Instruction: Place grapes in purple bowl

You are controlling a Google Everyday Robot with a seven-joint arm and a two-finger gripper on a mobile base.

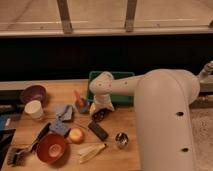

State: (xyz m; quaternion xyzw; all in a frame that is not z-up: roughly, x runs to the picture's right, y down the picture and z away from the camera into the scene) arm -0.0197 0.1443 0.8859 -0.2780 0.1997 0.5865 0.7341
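Grapes (98,116) sit half hidden under tool (101,108), well apart from purple bowl (33,93).

One purple bowl (33,93), one red bowl (50,148), one cup (34,109), one hand (101,107) over grapes (97,115).

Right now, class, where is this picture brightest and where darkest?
Camera view: warm light on the table and the white arm; the band behind the table is nearly black; the pincer hangs over the grapes, dark beneath it; the purple bowl sits dim, far left.
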